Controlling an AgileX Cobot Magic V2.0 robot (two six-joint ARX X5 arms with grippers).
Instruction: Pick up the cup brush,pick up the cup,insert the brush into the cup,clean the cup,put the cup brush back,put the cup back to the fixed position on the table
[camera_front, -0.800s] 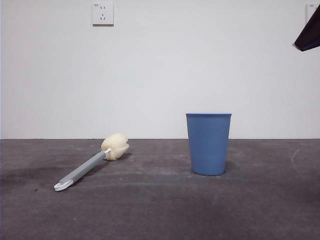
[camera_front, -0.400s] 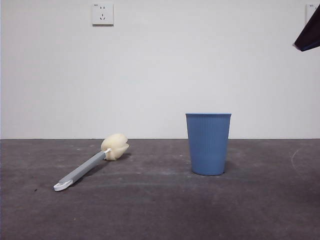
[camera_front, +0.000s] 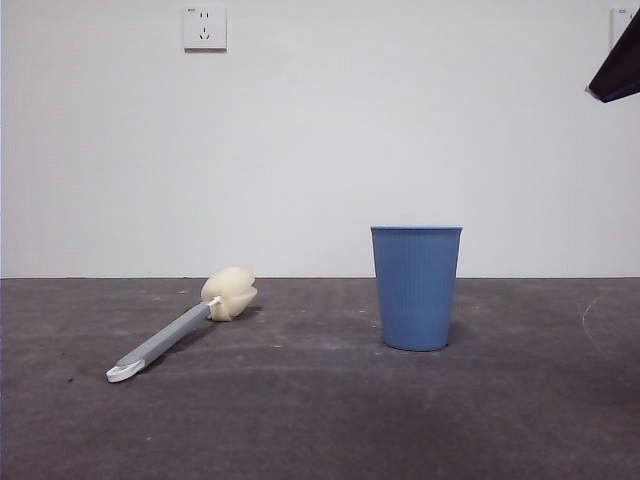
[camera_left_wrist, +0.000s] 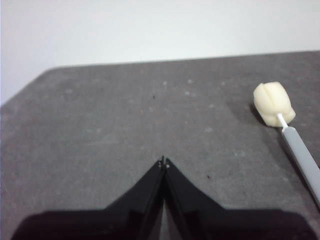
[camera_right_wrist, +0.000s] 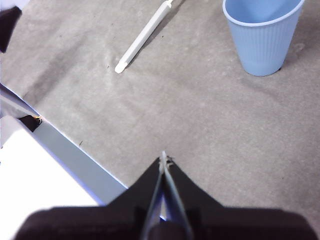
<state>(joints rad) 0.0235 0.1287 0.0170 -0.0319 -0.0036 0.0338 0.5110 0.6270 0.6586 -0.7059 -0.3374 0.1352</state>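
The cup brush (camera_front: 180, 328) lies flat on the table (camera_front: 320, 420) at the left, its cream sponge head toward the wall and its white looped tip toward the front. The blue ribbed cup (camera_front: 416, 287) stands upright to its right, apart from it. My left gripper (camera_left_wrist: 164, 163) is shut and empty, held above the table to the left of the brush, well short of its sponge head (camera_left_wrist: 273, 103). My right gripper (camera_right_wrist: 164, 159) is shut and empty, well back from the cup (camera_right_wrist: 262, 35) and the brush handle (camera_right_wrist: 142, 37). One arm shows as a black tip (camera_front: 618, 68) at the top right corner.
A white wall with a socket (camera_front: 205, 27) stands behind the table. The right wrist view shows the table's front edge (camera_right_wrist: 75, 160) with pale floor beyond it.
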